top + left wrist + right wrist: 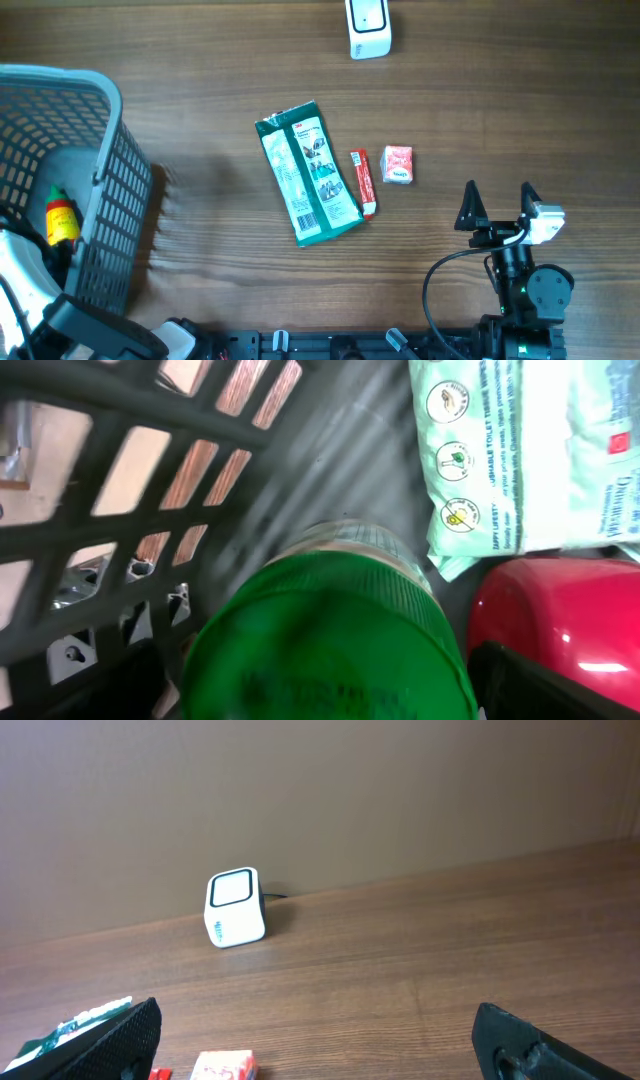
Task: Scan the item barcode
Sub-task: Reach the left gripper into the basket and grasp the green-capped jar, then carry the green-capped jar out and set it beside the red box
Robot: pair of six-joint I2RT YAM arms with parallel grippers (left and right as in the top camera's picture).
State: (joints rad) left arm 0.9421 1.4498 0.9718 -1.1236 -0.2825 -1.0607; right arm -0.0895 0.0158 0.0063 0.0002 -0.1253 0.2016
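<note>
Right claw [498, 190] is being held wide open over the brown wooden surface [200, 100]; the left claw [330, 695] is also wide open.

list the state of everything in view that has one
right gripper, open, empty
green packet, lying flat on table
red stick, lying flat beside green packet
small red box, on table, not gripped
scanner, upright at far edge
basket, holding a yellow bottle
</note>
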